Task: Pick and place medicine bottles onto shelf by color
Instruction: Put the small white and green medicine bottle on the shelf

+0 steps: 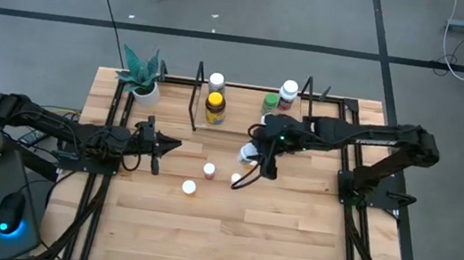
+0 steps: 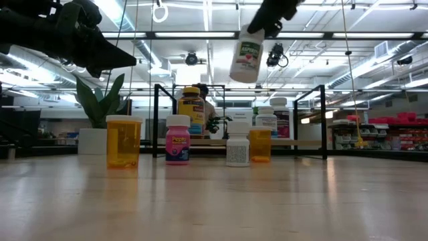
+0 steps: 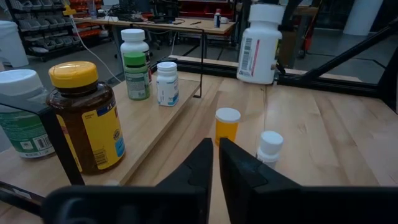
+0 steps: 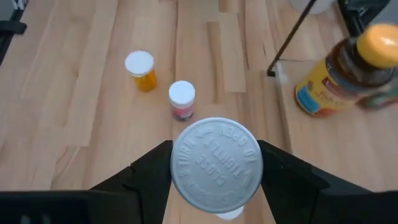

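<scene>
My right gripper [image 1: 254, 156] is shut on a white medicine bottle with a white cap [image 2: 247, 57], high above the table in front of the shelf [image 1: 241, 128]. On the shelf stand an amber bottle with a yellow lid [image 1: 214, 106], a white-capped bottle [image 1: 217, 81], a green bottle [image 1: 269, 104] and a white-and-red one [image 1: 288, 91]. Two orange bottles [image 2: 124, 140] [image 2: 260, 144], a pink one [image 2: 178, 139] and a small white one [image 2: 237, 151] stand upright on the table. My left gripper [image 1: 167, 147] waits shut at the left, pointing level toward the table's middle. My right gripper pinches the white bottle at its cap end [image 4: 216, 163] between its two fingers [image 4: 149, 169], one on either side. The fingers slant down from the table's right. The bottle hangs below them, cap uppermost, slightly tilted, lifted clear of the table.
A white pot with a green plant [image 1: 142, 78] stands at the shelf's left end. Black rails [image 1: 105, 176] run along both sides of the table. The near half of the wooden tabletop [image 1: 227, 237] is bare.
</scene>
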